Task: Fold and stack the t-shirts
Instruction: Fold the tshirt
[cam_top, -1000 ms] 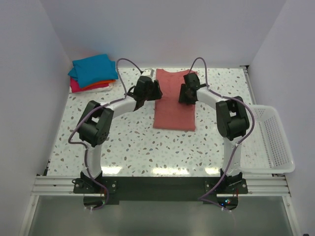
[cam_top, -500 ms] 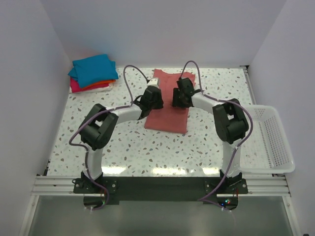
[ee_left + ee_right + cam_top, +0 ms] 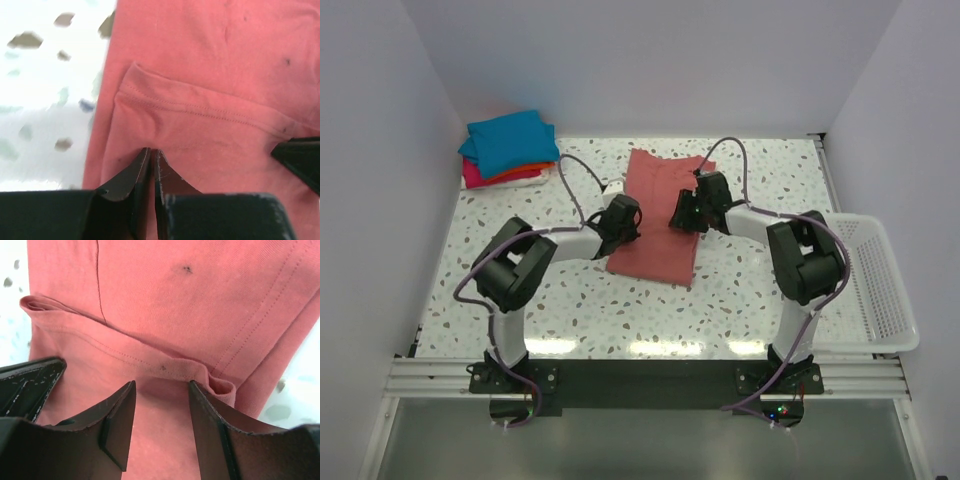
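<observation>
Left gripper (image 3: 150, 151) fingers together, tips on salmon-pink t-shirt (image 3: 210, 75) left side; right gripper (image 3: 161, 386) fingers apart over its hem.

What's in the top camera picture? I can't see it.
Two robot arms lean over a pink shirt on a speckled table, left gripper and right gripper at its side edges. Folded shirts are stacked at the far left, a white basket at the right.

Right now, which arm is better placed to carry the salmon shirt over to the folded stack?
Probably left. The folded stack lies at the far-left corner, on that arm's side, and the left gripper is closed near the left edge of the salmon shirt. The right gripper is open, farther away.
</observation>
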`<state>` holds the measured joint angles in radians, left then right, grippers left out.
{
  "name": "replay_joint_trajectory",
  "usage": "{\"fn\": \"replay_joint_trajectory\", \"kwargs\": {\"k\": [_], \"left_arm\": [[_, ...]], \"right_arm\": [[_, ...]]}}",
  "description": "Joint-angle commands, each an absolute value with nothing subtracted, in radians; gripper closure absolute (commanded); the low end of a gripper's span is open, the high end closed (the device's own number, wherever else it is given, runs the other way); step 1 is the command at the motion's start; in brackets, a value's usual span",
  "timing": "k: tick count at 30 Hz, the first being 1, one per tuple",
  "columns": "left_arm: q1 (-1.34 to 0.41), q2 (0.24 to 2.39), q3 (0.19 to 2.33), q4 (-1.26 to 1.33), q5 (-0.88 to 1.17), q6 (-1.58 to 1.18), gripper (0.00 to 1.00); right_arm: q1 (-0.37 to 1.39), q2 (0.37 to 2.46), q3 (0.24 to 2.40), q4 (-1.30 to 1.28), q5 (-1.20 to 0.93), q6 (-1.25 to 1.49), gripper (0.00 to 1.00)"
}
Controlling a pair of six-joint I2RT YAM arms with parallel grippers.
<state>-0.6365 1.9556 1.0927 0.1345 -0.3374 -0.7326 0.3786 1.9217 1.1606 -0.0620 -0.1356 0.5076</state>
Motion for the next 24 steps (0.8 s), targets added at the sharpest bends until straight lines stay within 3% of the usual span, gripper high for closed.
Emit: {"fn": "replay_joint_trajectory", "kwargs": {"k": [1,13,19,24], "left_arm": [[-0.647,1.855,0.955,0.044,-0.381,-0.788,0.88],[-0.779,1.48,0.527,0.104,-0.38,-0.943,0.88],[-0.818,1.367,0.44,0.074,-0.403,-0.977,0.87],[-0.818,1.287,0.482,0.034,-0.442,-0.922,0.8]], "right_arm": [[0.382,1.902,1.033,-0.085,-0.221,0.537,0.49],[0.385,1.671,0.732,0.038,-0.408,0.566,0.48],[0.365,1.568,0.695,-0.015,-0.448,0.554,0.47],[0.304,1.499,0.695,-0.063,-0.459,0.554,0.46]]}}
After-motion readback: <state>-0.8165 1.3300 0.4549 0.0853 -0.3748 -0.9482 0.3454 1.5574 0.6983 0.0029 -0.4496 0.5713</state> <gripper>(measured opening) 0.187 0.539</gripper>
